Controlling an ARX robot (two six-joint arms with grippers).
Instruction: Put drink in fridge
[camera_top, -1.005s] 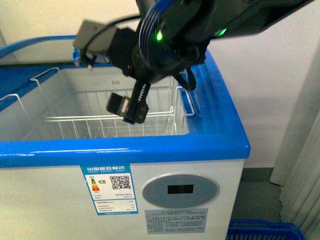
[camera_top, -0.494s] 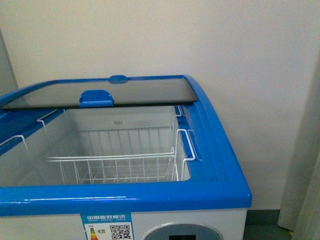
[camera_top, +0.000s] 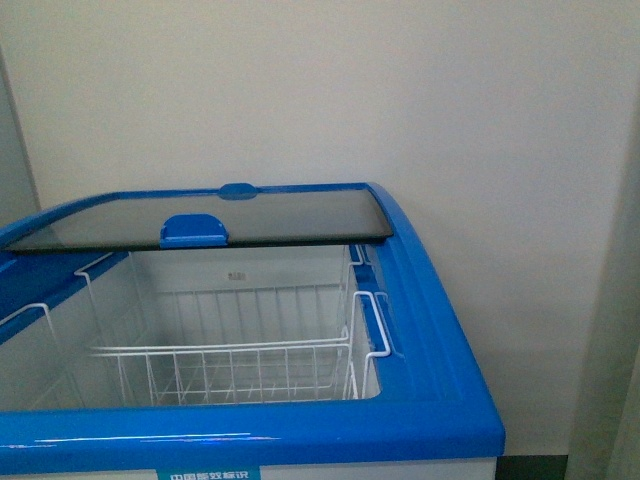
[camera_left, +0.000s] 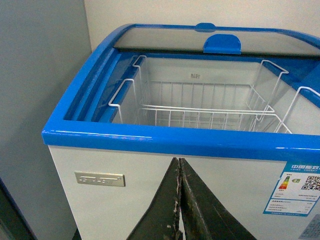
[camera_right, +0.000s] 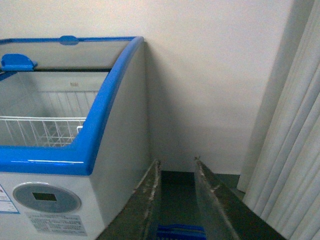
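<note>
The drink is out of view in every frame. The fridge (camera_top: 432, 335) is a white chest with a blue rim. Its glass lid (camera_top: 260, 218) is slid back over the far half, and the near half stands uncovered. Inside hangs a white wire basket (camera_top: 235, 368) with nothing showing in it. My left gripper (camera_left: 179, 161) is shut with nothing between its fingers, held low before the fridge's (camera_left: 100, 160) white front wall. My right gripper (camera_right: 177, 162) is open and holds nothing, beside the fridge's (camera_right: 107, 107) right end, over the floor.
A blue plastic mesh basket (camera_right: 181, 232) lies on the floor below my right gripper. Pale curtains (camera_right: 292, 145) hang to the right of the fridge. A cream wall (camera_top: 450, 100) stands behind it, and a grey panel (camera_left: 40, 75) stands beside its left end.
A second ago an arm with its gripper hung over the fridge opening in the front view; it has left that view. The camera now looks higher, so the fridge sits lower in frame.
</note>
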